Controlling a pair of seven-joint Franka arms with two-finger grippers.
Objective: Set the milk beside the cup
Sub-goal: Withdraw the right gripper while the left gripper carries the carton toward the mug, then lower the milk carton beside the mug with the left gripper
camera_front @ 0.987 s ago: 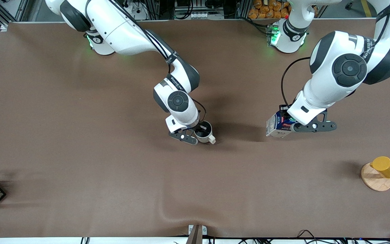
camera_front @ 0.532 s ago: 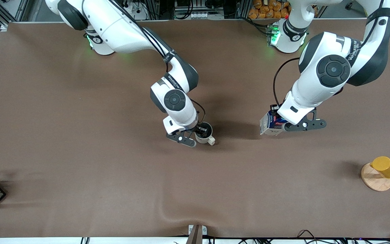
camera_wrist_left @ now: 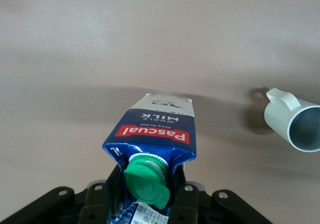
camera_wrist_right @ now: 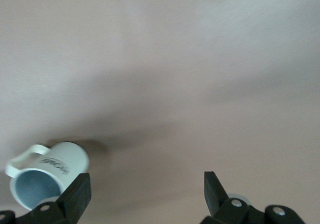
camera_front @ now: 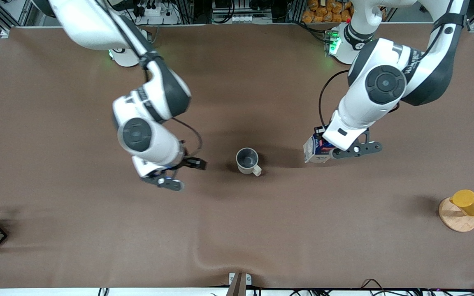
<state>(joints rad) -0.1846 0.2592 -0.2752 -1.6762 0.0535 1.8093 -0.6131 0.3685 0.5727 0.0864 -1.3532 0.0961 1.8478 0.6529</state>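
From the front we see the cup [camera_front: 247, 160] standing alone mid-table, the left gripper [camera_front: 323, 149] clamped on the milk [camera_front: 314, 149] toward the left arm's end, and the right gripper [camera_front: 181, 170] over bare tabletop toward the right arm's end. In the left wrist view, our fingers pinch the carton's top by its green cap [camera_wrist_left: 146, 178]. In the right wrist view, the fingers [camera_wrist_right: 77, 196] are spread wide, gripping nothing.

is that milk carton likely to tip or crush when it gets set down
The small blue-and-white gable-top milk carton, gripped near its green cap by the left pincer, is probably thin card, so a hard squeeze may dent it. Its narrow, tall shape could tip if released tilted.
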